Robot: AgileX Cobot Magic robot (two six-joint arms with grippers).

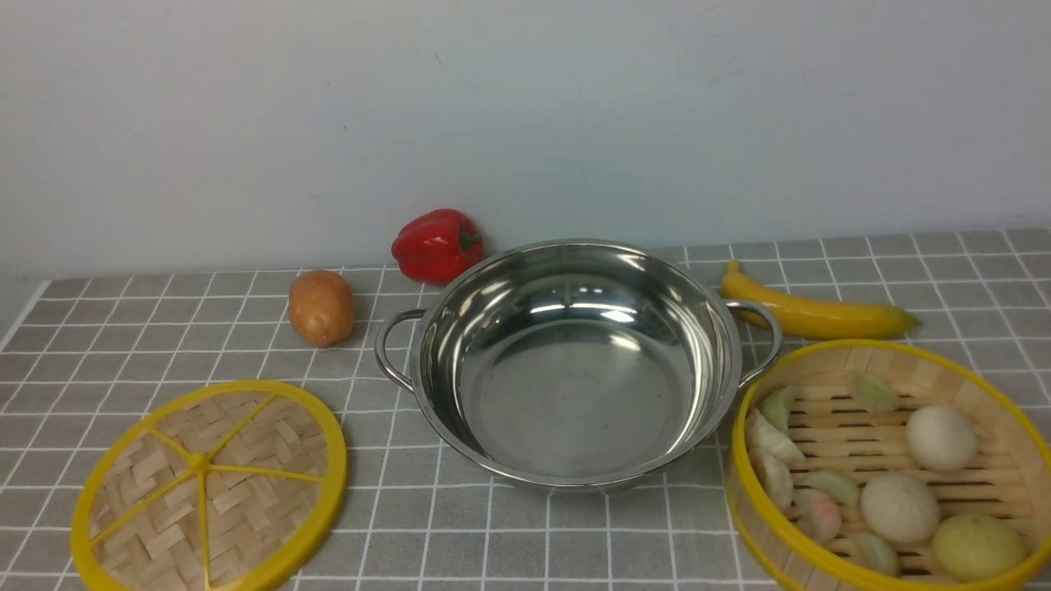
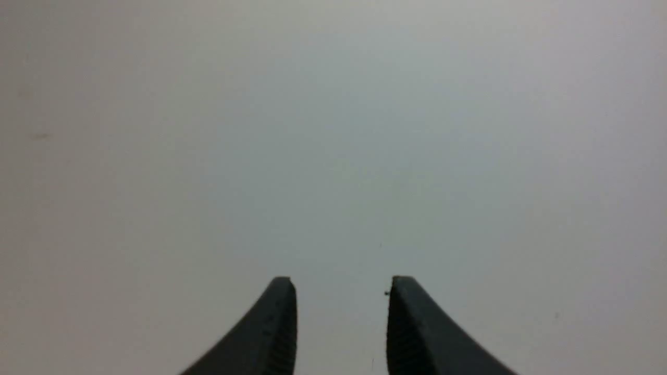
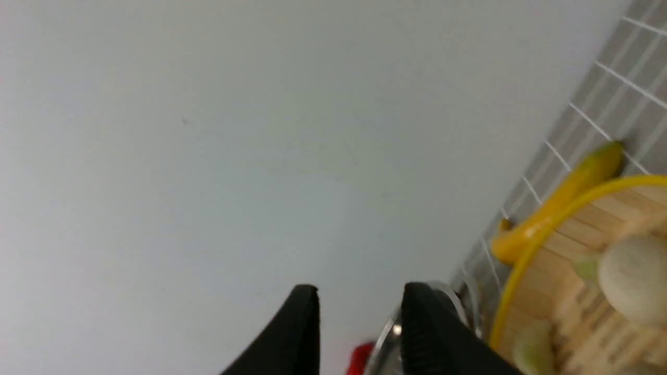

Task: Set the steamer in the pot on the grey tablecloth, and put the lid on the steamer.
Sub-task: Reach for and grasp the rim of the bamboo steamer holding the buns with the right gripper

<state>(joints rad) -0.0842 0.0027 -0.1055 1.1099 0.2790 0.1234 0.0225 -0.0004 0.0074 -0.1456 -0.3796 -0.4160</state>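
Observation:
The shiny steel pot (image 1: 575,410) stands empty in the middle of the grey tablecloth (image 1: 575,533). To its right, touching or nearly touching the pot's handle, sits the bamboo steamer (image 1: 985,386) with a yellow rim, holding buns (image 1: 940,437) and dumplings. The flat woven lid (image 1: 209,488) lies on the cloth at the front left. Neither arm shows in the front view. My left gripper (image 2: 341,281) is open against a blank wall. My right gripper (image 3: 360,287) is open too, raised near the steamer (image 3: 573,239) and the pot's rim (image 3: 386,329). Nothing lies between either pair of fingers.
A red bell pepper (image 1: 435,245) and a potato (image 1: 321,307) lie behind the pot on the left. A banana (image 1: 813,312) lies behind the steamer on the right. A pale wall closes off the back of the table.

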